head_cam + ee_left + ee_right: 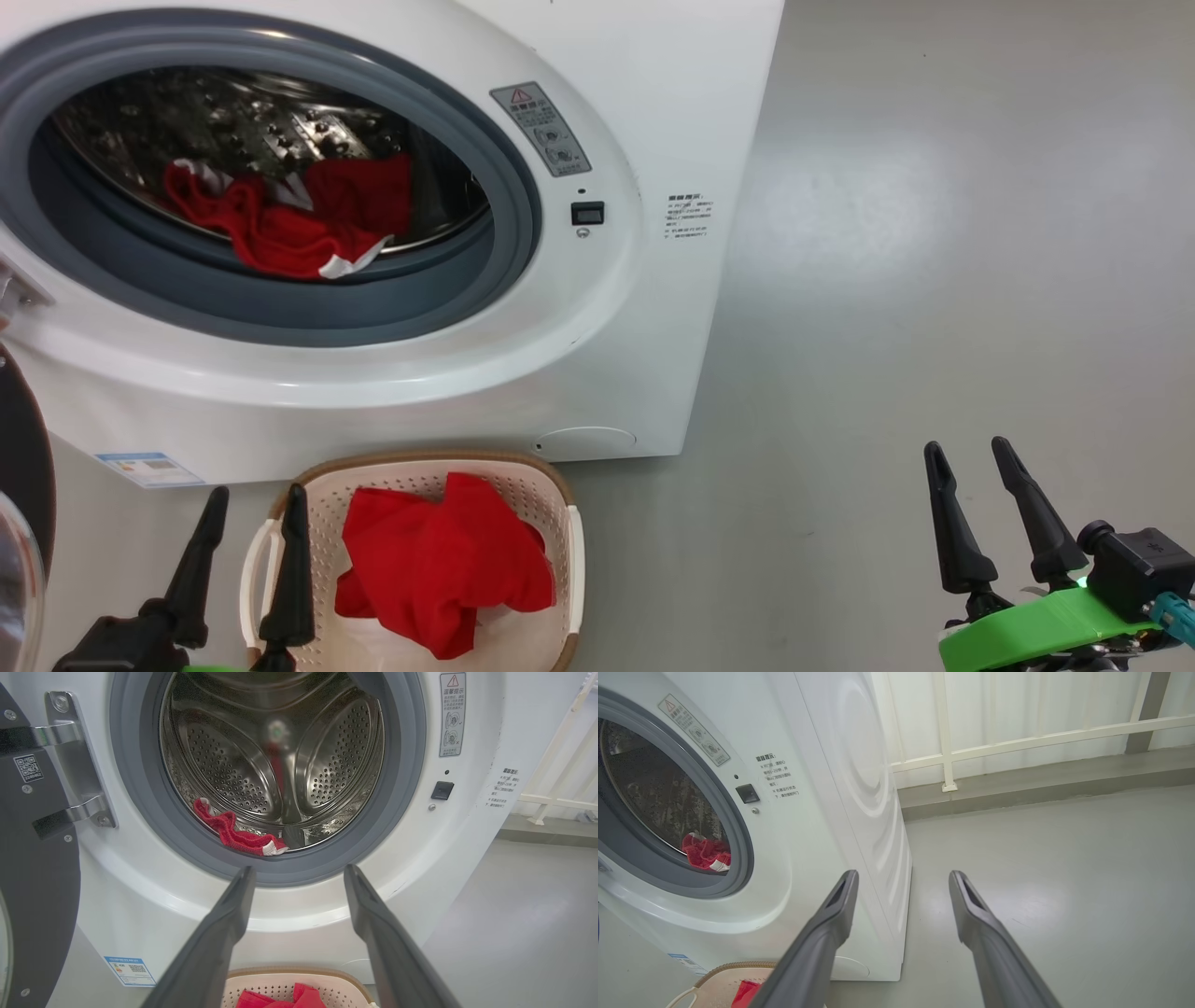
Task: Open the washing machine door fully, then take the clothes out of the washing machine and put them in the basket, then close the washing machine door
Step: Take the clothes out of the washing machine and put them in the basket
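Red clothes (289,233), front edge of drum (233,765); left claw (257,490) and right claw (967,446) apart, empty; pinch bunched middle, lift over gasket (373,313)

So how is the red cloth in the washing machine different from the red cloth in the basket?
The drum cloth lies in the steel drum, not yet taken out; the basket cloth already sits in the basket. The drum cloth shows white trim; the basket cloth looks plain red. The drum cloth is strung out low; the basket cloth is bunched up. Both are bright red and soft.
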{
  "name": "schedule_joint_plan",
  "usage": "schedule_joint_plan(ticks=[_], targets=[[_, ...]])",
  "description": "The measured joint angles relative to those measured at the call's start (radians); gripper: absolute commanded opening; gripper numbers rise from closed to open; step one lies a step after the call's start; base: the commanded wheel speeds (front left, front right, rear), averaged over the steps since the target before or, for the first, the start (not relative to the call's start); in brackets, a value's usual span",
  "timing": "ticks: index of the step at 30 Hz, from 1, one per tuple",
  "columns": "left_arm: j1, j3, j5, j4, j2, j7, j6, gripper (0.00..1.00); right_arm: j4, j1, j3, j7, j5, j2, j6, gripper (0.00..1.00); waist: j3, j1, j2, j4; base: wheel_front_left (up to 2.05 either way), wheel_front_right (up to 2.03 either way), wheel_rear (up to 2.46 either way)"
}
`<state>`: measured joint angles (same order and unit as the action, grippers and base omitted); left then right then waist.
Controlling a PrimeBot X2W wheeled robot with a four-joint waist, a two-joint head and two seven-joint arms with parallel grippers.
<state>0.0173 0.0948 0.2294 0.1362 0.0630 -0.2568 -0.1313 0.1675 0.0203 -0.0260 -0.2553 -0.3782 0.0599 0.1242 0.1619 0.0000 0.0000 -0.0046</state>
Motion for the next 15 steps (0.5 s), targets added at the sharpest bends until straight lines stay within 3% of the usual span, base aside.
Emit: schedule_joint_plan(ticks=[9, 15], targets=[[0.012, -0.006, -0.016, 0.021, -0.008, 0.000, 0.000, 1.00, 0.000, -0.003, 0.001, 0.000, 0.000, -0.001, 0.000, 1.00, 0.022, 0.0000, 0.0000, -0.002, 0.00, 0.00, 0.00], [0.138, -0.027, -0.033, 0.081, 0.014, 0.000, 0.000, 1.00, -0.003, -0.030, 0.000, 0.000, 0.000, -0.002, 0.000, 1.00, 0.071, 0.0000, 0.0000, -0.007, 0.00, 0.00, 0.00]])
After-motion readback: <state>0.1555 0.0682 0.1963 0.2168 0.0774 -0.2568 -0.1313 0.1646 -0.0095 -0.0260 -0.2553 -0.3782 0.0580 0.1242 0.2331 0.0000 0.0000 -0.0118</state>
